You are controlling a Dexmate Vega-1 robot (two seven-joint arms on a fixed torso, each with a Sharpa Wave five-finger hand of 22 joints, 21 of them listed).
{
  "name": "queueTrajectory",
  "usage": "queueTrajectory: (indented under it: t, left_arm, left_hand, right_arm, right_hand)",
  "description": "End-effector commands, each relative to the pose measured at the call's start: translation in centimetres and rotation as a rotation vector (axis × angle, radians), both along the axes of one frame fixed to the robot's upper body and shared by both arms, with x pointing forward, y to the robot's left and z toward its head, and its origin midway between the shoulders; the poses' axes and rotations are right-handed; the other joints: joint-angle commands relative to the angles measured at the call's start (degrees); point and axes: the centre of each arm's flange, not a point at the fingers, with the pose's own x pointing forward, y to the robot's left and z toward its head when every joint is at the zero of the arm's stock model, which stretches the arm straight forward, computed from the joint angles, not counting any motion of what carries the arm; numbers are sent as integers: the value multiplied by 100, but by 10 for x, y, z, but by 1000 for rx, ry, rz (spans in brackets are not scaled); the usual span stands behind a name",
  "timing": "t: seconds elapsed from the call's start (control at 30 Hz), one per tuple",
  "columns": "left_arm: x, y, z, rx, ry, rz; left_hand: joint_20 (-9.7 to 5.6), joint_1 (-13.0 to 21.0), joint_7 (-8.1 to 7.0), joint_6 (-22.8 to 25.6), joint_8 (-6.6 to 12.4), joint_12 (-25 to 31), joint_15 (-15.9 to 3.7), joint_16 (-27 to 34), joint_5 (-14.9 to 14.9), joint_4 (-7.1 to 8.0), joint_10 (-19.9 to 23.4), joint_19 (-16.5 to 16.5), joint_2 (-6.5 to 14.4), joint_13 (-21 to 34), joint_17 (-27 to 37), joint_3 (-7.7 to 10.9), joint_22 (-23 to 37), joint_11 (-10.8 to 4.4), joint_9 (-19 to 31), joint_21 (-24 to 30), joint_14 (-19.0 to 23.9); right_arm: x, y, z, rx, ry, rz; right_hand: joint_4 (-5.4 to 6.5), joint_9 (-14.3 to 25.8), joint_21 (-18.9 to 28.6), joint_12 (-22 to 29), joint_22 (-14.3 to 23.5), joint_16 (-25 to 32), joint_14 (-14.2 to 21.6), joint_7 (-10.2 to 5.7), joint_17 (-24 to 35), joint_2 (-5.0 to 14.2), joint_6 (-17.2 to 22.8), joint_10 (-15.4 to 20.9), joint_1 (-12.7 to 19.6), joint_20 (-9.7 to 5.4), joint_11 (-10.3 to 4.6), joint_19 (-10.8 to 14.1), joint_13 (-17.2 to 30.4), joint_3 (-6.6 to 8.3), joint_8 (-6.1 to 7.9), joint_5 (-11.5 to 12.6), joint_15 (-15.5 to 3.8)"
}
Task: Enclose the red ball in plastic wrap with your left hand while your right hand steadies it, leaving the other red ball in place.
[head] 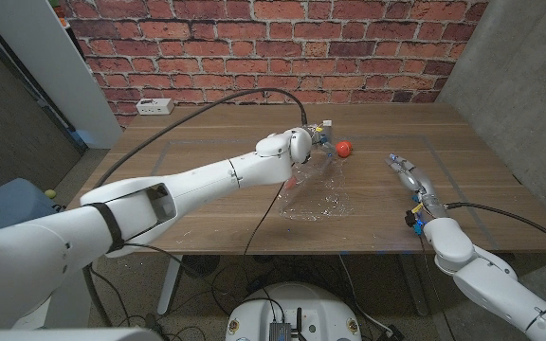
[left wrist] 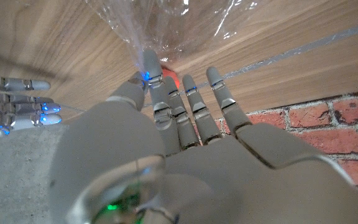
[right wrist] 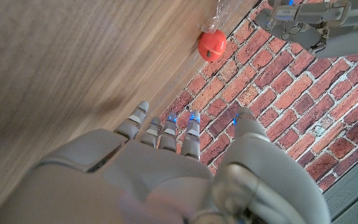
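Clear plastic wrap [head: 313, 194] lies crumpled on the wooden table [head: 216, 152] w/ one end lifted, pinched betw. thumb & finger of left hand [head: 313, 144]; its other fingers [left wrist: 219, 96] stay spread. Red ball [head: 343, 149] sits on the table just beside that hand, touching the wrap's edge. Right hand [head: 411, 176] is well apart near the table's right side, fingers straight & close together, holding nothing.

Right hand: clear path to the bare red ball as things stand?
Probably yes. Only bare table lies between the right hand and the red ball; the left hand and plastic wrap sit on its other side.
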Motion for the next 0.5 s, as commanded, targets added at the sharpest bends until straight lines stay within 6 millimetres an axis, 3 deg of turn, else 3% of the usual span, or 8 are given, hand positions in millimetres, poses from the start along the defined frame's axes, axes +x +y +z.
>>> queueTrajectory:
  t: [0.03, 0.2, 0.33, 0.4, 0.43, 0.47, 0.5]
  left_arm:
    - [-12, -32, -28, 246, -217, 48]
    - [-14, -38, -37, 270, -263, 34]
    - [-15, -42, -41, 274, -294, 21]
    - [-16, -43, -44, 271, -310, 13]
    - [-16, -44, -45, 266, -322, 6]
    - [-16, -44, -46, 259, -333, -4]
    - [-17, -45, -46, 250, -341, -13]
  left_hand:
    - [-27, 2, -106, -15, 57, -20, -466, 62, -71, 6, -26, -79, -112, 24, 66, -91, 27, -14, 62, -35, -44]
    - [-19, 8, -148, -94, 71, -35, -485, 72, -113, 10, -69, -121, -123, 37, 102, -125, 29, -27, 103, -55, -93]
    - [-4, -112, -244, -764, -150, -92, -456, 47, -217, 71, -227, -181, -211, 79, 124, -226, 35, -31, 89, -93, -179]
    - [8, -272, -409, -1300, -389, -165, -410, 2, -293, 127, -432, -224, -294, 108, 132, -346, 38, 4, 17, -125, -292]
    - [14, -344, -565, -1603, -536, -204, -386, -35, -299, 141, -548, -267, -340, 126, 130, -405, 40, 13, -38, -152, -372]
    - [29, -451, -794, -2210, -821, -264, -345, -76, -285, 165, -740, -307, -389, 148, 122, -482, 41, 65, -125, -187, -440]
    - [30, -500, -793, -2422, -914, -289, -338, -101, -279, 180, -822, -319, -402, 155, 119, -513, 41, 79, -159, -199, -489]
  right_arm:
    - [-3, -7, 2, 6, -34, -11]
    - [-10, -8, 9, 0, -72, -25]
    - [-17, -8, 14, -10, -101, -38]
    - [-20, -9, 16, -22, -114, -44]
    - [-22, -10, 17, -18, -117, -52]
    - [-23, -11, 18, -28, -121, -55]
    - [-24, -12, 19, -28, -122, -61]
  right_hand:
    - [40, 29, 14, -12, 25, 24, 9, 8, 14, -48, -13, 48, -27, 33, -24, 9, 6, 20, -18, 2, 31]
    - [46, 29, 17, -11, 25, 29, 23, 6, 15, -50, -20, 55, -37, 46, -17, 17, 6, 15, -20, 1, 41]
    - [47, 29, 23, -4, 25, 35, 43, 9, 14, -53, -22, 75, -41, 57, 16, 33, 6, 12, -20, 1, 34]
    - [47, 30, 24, -1, 25, 37, 50, 9, 14, -54, -21, 85, -42, 57, 4, 37, 6, 11, -20, 1, 25]
    - [47, 30, 25, -1, 25, 38, 54, 10, 13, -54, -20, 86, -42, 61, -1, 41, 6, 10, -19, 1, 26]
    - [47, 30, 27, -1, 25, 39, 60, 13, 13, -55, -20, 89, -43, 62, 8, 46, 6, 10, -19, 1, 21]
    - [47, 30, 27, -2, 25, 40, 64, 7, 13, -57, -14, 87, -43, 61, 1, 48, 6, 9, -16, 1, 17]
